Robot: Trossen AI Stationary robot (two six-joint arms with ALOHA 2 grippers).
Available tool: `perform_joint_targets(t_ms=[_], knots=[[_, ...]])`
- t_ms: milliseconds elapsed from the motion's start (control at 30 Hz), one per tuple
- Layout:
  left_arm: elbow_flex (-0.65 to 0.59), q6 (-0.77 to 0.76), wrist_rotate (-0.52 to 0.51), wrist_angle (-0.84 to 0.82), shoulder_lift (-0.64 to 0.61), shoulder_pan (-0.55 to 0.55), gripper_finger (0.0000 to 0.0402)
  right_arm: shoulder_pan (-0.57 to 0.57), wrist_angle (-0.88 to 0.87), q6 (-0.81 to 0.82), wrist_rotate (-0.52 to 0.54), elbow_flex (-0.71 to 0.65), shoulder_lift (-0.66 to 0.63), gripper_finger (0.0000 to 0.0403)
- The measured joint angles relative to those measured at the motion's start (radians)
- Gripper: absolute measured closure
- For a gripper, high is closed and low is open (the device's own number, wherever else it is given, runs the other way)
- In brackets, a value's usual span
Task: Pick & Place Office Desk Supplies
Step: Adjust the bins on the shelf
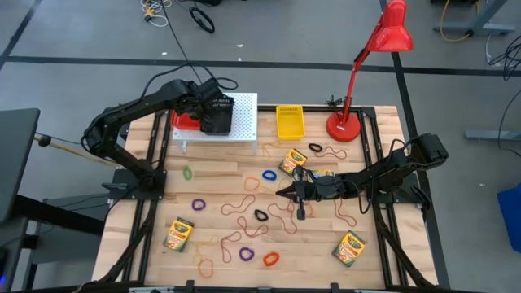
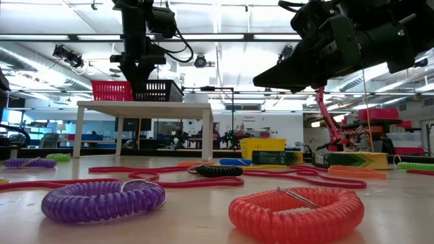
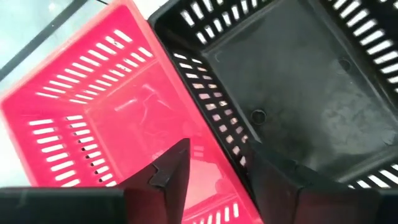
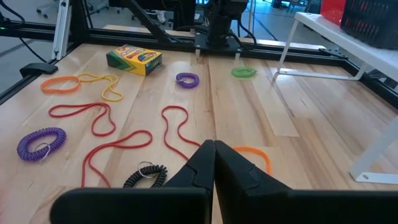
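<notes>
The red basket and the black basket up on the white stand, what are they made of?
The slotted red basket and slotted black basket both look like moulded plastic: thin walls with neat rows of slots. The red looks glossy and slightly see-through; the black looks duller and scuffed. The white perforated stand could be painted metal or plastic.

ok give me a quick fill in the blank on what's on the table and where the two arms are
1. The left gripper hangs over the red slotted plastic basket and the ____ slotted plastic basket beside it.
2. Both baskets stand on the white perforated ____.
3. The right gripper has its fingers ____, low above the wooden table.
4. The tall desk lamp is ____ in colour.

Missing words: black; stand; shut; red
</notes>
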Motion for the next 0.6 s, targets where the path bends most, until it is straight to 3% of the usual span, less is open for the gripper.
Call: perform_joint_targets(t_ms=[233, 467, 533, 600], knots=[[0.000, 0.030, -0.058, 0.034, 0.000, 0.000, 0.0190, 0.000, 0.000, 0.000, -0.001, 0.000, 0.000, 0.0392], [0.108, 0.247, -0.090, 0.028, 0.000, -0.025, 0.0185, 0.000, 0.000, 0.000, -0.005, 0.000, 0.000, 0.0392], [0.149, 0.337, -0.056, 0.029, -0.006, -0.056, 0.0193, 0.000, 0.000, 0.000, -0.004, 0.000, 0.000, 0.0392], [0.170, 0.427, 0.055, 0.031, -0.020, -0.100, 0.0210, 0.000, 0.000, 0.000, -0.004, 0.000, 0.000, 0.0392]])
